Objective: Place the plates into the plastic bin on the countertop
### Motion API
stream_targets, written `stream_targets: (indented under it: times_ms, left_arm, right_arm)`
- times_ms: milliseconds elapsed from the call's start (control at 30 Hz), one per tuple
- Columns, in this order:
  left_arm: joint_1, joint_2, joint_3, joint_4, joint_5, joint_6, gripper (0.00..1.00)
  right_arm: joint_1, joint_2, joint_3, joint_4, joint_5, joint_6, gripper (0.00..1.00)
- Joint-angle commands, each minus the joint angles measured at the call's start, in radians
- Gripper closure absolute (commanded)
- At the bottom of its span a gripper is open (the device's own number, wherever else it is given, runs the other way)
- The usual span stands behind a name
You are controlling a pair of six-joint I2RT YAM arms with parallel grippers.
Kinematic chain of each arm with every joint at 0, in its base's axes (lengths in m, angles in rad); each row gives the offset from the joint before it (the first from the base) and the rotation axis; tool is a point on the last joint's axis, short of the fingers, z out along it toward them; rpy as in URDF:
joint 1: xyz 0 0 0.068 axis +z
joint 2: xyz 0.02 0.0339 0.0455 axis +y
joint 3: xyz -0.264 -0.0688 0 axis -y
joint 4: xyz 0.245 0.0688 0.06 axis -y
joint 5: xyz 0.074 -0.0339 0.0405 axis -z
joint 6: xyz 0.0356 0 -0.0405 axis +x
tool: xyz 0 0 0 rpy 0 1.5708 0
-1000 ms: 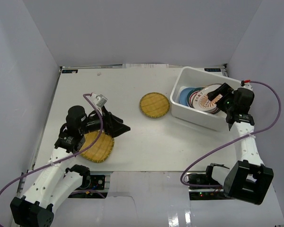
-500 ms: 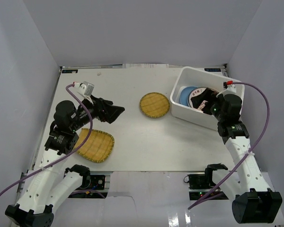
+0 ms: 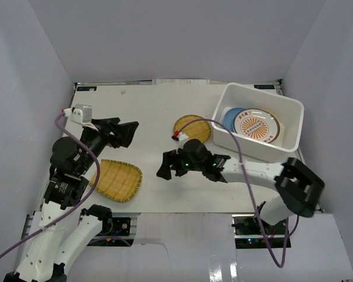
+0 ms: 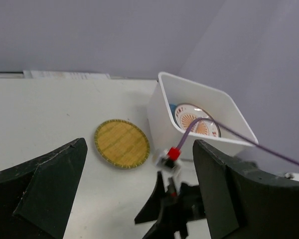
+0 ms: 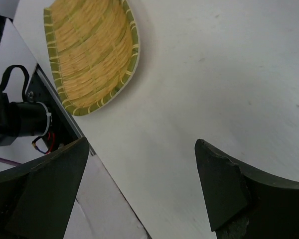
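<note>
In the plastic bin (image 3: pixel 265 151), sunburst plate (image 3: pixel 258 124) overlaps blue plate (image 3: pixel 228 118).

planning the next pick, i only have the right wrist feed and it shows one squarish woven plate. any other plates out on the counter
observer: yes, one round woven plate lies flat on the countertop, just left of the plastic bin.
operator: whats in the bin
observer: an orange-sunburst plate on top, with a blue plate showing under its left edge.
operator: left gripper holding anything
observer: no, the left gripper is open and empty.
</note>
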Motion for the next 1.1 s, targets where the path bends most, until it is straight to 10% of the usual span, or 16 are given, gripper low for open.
stream_targets:
  times_ms: [0, 233, 300, 400, 700, 900, 1067]
  left_arm:
    - [-0.003, -0.081, -0.022, 0.007, -0.145, -0.002, 0.02]
    - [-0.003, -0.112, -0.045, -0.064, -0.127, 0.003, 0.02]
    - [-0.003, -0.113, -0.051, -0.079, -0.112, 0.000, 0.02]
    - [-0.003, -0.120, -0.036, -0.096, -0.096, 0.014, 0.02]
    - [-0.006, -0.104, -0.042, -0.096, 0.067, -0.005, 0.02]
    - [-0.025, -0.089, -0.207, -0.040, 0.169, -0.035, 0.02]
    - [-0.038, -0.060, -0.297, -0.029, 0.188, -0.028, 0.02]
  right_arm:
    - [0.095, 0.213, 0.123, 0.203, 0.014, 0.102, 0.07]
    - [0.145, 0.610, 0.365, 0.403, -0.053, 0.297, 0.19]
    - [0.144, 0.666, 0.410, 0.400, 0.003, 0.323, 0.63]
    - [0.135, 0.619, 0.370, 0.398, 0.078, 0.324, 0.92]
    - [-0.133, -0.083, 0.122, 0.109, 0.292, -0.007, 0.92]
    - [-0.718, -0.465, 0.123, -0.285, 0.191, -0.173, 0.92]
    - [-1.084, -0.447, 0.094, -0.310, -0.013, -0.185, 0.92]
